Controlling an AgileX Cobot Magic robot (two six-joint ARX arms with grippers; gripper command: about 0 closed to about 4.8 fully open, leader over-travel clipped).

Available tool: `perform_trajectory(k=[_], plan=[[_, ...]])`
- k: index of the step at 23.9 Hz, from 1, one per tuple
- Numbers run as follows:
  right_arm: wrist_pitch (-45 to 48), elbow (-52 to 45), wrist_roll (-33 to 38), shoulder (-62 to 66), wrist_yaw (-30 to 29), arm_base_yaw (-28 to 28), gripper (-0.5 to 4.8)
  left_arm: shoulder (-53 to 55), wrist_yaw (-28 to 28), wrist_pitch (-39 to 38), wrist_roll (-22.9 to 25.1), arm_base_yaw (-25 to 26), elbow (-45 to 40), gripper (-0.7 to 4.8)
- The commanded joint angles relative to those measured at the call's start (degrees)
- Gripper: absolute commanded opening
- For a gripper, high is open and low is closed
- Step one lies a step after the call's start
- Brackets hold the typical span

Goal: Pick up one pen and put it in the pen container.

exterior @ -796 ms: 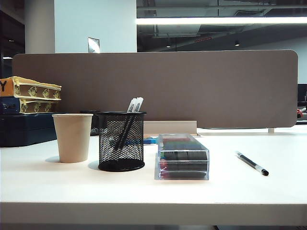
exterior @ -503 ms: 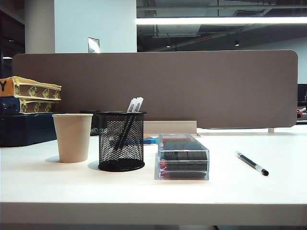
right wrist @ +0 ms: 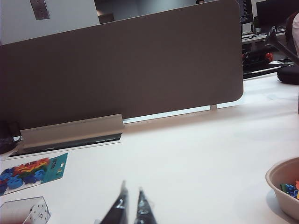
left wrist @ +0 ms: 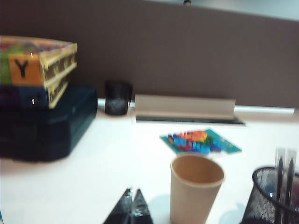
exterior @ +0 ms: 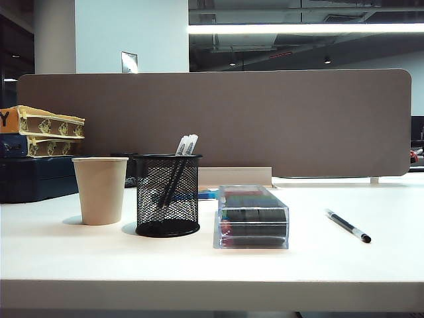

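The slim black-and-white stick pen (exterior: 348, 226) is lying alone at three o'clock on the white table (exterior: 199, 265), well apart from the black wire-mesh pen container (exterior: 168, 195) at nine. Left gripper (left wrist: 131, 205) is pinched together near the beige paper cup (left wrist: 196, 189); right gripper (right wrist: 131, 205) is hovering barely parted, empty. The clear plastic box (exterior: 252, 216) between them is risking a knock during carrying.

The left gripper (left wrist: 131, 205) shows only in the left wrist view. Its two dark fingertips are pressed together into one point. It holds nothing and hangs above the table.

The right gripper (right wrist: 130, 205) shows only in the right wrist view. Its two thin fingertips stand a tiny bit apart. Nothing is between them.

No arm shows in the exterior view.
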Motion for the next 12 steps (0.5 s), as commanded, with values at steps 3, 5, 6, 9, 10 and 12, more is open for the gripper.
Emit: perform_trajectory(k=[3, 5, 6, 9, 10, 12], plan=[[0.63, 1.90, 1.55, -0.22, -1.42, 0.09, 0.65, 0.04, 0.42, 1.57, -0.28, 0.00, 1.90, -0.01], [-0.26, 3.85, 1.53, -0.17, -1.68, 0.11, 0.68, 0.04, 0.42, 1.92, -0.28, 0.00, 3.23, 0.00], [-1.14, 4.74, 1.51, -0.15, -1.79, 0.11, 0.75, 0.04, 0.44, 1.84, -0.26, 0.00, 3.89, 0.03], [-2.10, 6.47, 1.09, -0.15, -5.86, 0.11, 1.64, 0.07, 0.70, 1.09, -0.26, 0.00, 6.29, 0.64], [-2.45, 6.99, 1.07, -0.15, -6.67, 0.11, 1.64, 0.07, 1.03, 0.70, -0.20, 0.00, 6.69, 0.64], [-3.98, 8.55, 0.81, -0.11, -6.78, 0.09, 1.64, 0.07, 2.36, 0.13, 0.11, -0.07, 7.48, 0.64]])
